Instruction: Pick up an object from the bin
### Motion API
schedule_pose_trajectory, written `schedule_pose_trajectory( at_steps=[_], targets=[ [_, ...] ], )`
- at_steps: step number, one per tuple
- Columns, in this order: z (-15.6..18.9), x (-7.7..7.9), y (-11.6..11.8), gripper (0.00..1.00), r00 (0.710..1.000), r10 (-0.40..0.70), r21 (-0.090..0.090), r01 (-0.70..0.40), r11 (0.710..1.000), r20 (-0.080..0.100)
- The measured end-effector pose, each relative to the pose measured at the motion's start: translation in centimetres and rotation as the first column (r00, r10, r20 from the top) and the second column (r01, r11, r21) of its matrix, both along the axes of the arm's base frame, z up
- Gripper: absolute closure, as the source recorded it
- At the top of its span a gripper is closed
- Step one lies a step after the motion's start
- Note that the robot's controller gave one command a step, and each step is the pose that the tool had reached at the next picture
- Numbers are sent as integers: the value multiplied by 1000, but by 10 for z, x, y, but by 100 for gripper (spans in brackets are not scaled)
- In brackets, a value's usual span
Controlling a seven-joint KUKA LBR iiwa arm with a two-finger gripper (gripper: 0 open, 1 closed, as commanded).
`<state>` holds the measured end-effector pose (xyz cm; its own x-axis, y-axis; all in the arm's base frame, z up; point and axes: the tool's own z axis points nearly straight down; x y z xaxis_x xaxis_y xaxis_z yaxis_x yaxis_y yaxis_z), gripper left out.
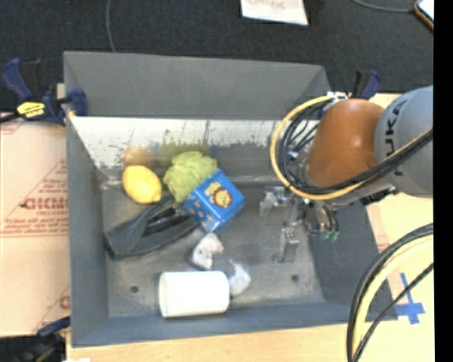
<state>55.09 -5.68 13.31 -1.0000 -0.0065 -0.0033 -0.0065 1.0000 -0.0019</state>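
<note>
Gripper (pixel 288 236) hanging low over bare grey floor in right part of bin (pixel 196 89). Whether it is spread or pressed together, cannot tell. Nearest things lying to its left: blue box with yellow picture (pixel 215 200), small crumpled white piece (pixel 204 253), white cylinder (pixel 194 292). Yellow lemon (pixel 141 184) sitting further left, near back wall.
</note>
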Motion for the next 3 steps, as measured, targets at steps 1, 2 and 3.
schedule_pose_trajectory(
  at_steps=[1, 2, 3],
  targets=[
    [0, 0, 0, 0, 1000, 0, 0, 0, 1000, 0],
    [86, 36, -17, 0, 1000, -25, -2, 25, 1000, 14],
    [171, 18, -12, 0, 996, 93, -1, -93, 996, 1]
  ],
)
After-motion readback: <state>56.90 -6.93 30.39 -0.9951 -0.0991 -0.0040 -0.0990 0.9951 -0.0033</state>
